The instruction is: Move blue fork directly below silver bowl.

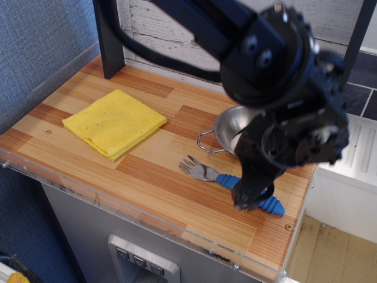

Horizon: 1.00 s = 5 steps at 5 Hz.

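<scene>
Blue fork (235, 182) lies flat just at six o'clock of your silver bowl (231, 128), axis running ten to four. Your gripper (250, 199) sits over the handle; whether it's clamped, I cannot tell.

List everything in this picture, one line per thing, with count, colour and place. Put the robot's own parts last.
Blue fork: one, blue ribbed handle with silver tines, lying flat near the front right of the table, just in front of the bowl, tines pointing left.
Silver bowl: one, shiny steel with a wire loop handle, right side of the table, partly hidden by the arm.
Yellow cloth: one, yellow, folded, left part of the table.
Table: one, striped wood top with a clear front edge.
Robot arm: one, black, reaching in from the top.
Claw: one, black, over the fork's handle; blurred, so its opening is unclear.
</scene>
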Tool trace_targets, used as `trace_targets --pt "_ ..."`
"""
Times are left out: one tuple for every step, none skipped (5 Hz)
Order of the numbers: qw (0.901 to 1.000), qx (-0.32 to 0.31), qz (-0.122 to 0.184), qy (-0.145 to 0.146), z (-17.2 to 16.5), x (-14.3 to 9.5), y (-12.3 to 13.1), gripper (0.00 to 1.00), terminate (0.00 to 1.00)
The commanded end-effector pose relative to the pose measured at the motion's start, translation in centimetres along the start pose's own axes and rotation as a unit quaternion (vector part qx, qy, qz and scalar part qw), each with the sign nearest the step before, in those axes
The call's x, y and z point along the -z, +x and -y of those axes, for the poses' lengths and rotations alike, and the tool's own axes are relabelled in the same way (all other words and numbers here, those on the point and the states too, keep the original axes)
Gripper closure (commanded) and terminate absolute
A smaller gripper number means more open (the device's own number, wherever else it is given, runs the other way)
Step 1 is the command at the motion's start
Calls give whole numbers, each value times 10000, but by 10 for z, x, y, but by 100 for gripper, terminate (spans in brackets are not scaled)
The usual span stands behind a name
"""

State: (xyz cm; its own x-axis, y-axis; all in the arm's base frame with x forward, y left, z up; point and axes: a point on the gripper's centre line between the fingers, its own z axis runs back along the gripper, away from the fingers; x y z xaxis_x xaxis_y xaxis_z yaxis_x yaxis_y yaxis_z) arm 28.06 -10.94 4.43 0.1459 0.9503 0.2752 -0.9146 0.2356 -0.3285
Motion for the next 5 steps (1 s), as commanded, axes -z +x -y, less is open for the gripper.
trace_targets --pt "9979 -127 0 -641 31 -64 17 0 0" --pt "9952 154 36 -961 36 -93 27 0 0" --pt "9952 154 36 -961 36 -93 27 0 0" --pt "9952 154 36 -961 36 -93 27 0 0" --pt "9952 154 36 -961 36 -93 27 0 100"
